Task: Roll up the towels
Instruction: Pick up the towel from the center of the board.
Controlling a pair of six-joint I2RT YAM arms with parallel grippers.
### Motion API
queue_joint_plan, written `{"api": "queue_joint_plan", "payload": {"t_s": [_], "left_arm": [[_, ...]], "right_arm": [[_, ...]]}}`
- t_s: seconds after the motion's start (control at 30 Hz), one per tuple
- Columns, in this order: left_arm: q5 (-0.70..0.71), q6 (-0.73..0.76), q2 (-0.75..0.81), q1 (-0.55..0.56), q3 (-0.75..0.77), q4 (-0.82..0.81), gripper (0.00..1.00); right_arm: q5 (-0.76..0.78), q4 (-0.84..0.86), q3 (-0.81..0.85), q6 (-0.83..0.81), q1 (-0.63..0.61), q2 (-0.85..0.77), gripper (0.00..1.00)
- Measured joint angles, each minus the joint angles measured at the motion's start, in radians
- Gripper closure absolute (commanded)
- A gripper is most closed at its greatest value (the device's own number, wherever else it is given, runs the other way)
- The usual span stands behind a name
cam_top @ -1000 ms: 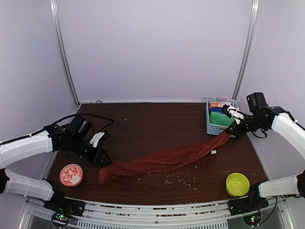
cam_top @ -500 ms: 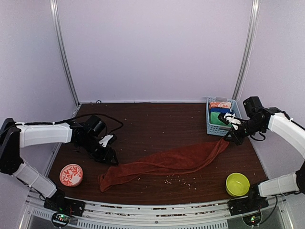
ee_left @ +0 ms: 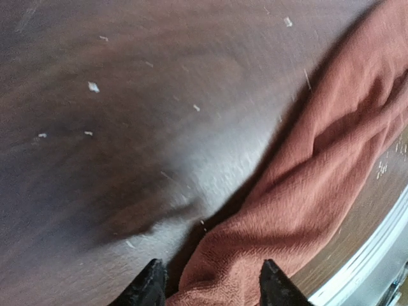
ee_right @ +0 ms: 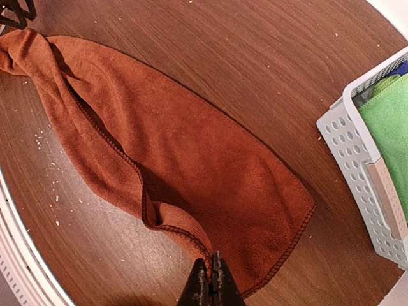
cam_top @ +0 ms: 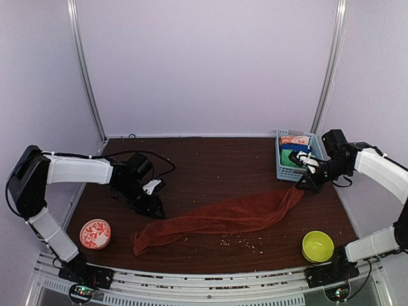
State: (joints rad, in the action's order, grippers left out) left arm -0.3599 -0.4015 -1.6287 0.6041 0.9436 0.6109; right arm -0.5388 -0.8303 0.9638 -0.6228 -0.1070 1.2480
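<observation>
The rust-red towel [cam_top: 223,217] lies stretched and bunched across the table from front left to right. It also shows in the right wrist view [ee_right: 172,159] and the left wrist view [ee_left: 319,166]. My left gripper [cam_top: 155,209] is open and low over the towel's left part; its fingertips [ee_left: 150,288] straddle a fold of the cloth. My right gripper [cam_top: 307,186] is shut on the towel's hemmed right edge [ee_right: 212,280]. The green towel [cam_top: 292,158] lies folded in the basket and also shows in the right wrist view [ee_right: 389,121].
A pale blue perforated basket [cam_top: 285,171] stands at the back right, close to my right gripper. A red-and-white patterned bowl [cam_top: 95,233] sits front left. A yellow-green bowl [cam_top: 317,245] sits front right. Crumbs [cam_top: 236,240] dot the table.
My left gripper has slid right along the towel's left part. My right gripper has lowered and drawn slightly left with its end, so the towel lies slacker and wider on the table.
</observation>
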Motion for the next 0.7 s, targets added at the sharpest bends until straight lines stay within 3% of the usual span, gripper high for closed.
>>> {"api": "queue_joint_plan", "payload": {"t_s": [0.03, 0.07, 0.23, 0.37, 0.4, 0.47, 0.7], "left_arm": [[0.021, 0.002, 0.000, 0.000, 0.016, 0.003, 0.25], [0.033, 0.002, 0.000, 0.000, 0.026, 0.005, 0.25], [0.007, 0.004, 0.000, 0.002, 0.018, 0.001, 0.42], [-0.025, 0.014, -0.005, 0.013, -0.001, 0.002, 0.62], [-0.032, 0.017, -0.007, 0.013, -0.003, 0.005, 0.71], [-0.045, 0.025, -0.016, 0.015, -0.003, 0.018, 1.00], [0.037, 0.069, -0.063, 0.015, 0.104, 0.126, 1.00]], "right_arm": [[-0.003, 0.002, 0.001, 0.001, 0.000, 0.000, 1.00], [-0.006, 0.004, 0.001, 0.001, 0.000, 0.000, 1.00], [-0.012, 0.011, 0.001, 0.002, 0.000, 0.000, 1.00], [-0.015, 0.012, 0.001, 0.003, 0.000, 0.000, 1.00], [-0.015, 0.012, 0.001, 0.003, 0.000, 0.000, 1.00], [-0.015, 0.013, 0.001, 0.005, 0.000, 0.000, 1.00], [0.004, 0.045, 0.015, 0.052, 0.000, 0.008, 1.00]]}}
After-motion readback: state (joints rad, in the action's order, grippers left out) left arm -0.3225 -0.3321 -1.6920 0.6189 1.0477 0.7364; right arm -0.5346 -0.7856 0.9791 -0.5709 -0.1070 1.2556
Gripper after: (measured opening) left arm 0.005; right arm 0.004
